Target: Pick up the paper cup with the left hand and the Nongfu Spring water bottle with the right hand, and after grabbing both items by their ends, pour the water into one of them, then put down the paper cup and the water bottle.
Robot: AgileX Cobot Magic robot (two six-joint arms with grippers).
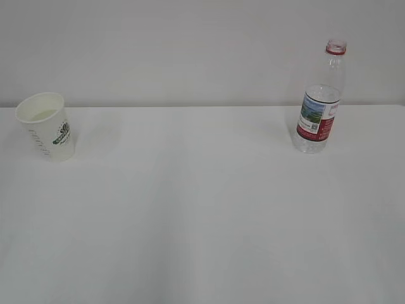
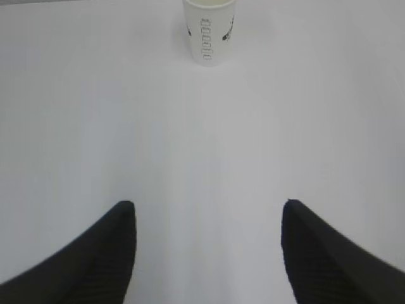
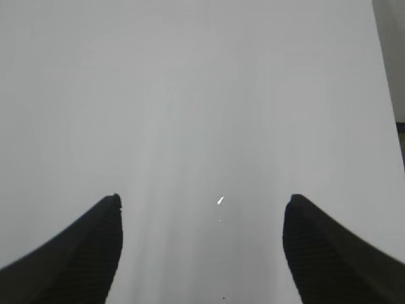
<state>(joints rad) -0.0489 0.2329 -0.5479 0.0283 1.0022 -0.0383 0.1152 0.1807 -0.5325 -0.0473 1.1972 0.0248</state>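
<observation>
The white paper cup (image 1: 46,125) with a dark green logo stands upright at the table's far left; the left wrist view shows the cup (image 2: 209,30) far ahead at the top edge. The clear Nongfu Spring water bottle (image 1: 319,101), uncapped, with a red neck ring and red-and-white label, stands upright at the far right. It holds little visible water. My left gripper (image 2: 209,206) is open over bare table, well short of the cup. My right gripper (image 3: 202,199) is open too, with only tabletop between its fingers; the bottle is out of that view. Neither gripper shows in the exterior view.
The white table (image 1: 202,209) runs back to a pale wall. In the right wrist view the table's right edge (image 3: 387,95) shows at the frame's right side, and a small white speck (image 3: 220,201) lies on the surface.
</observation>
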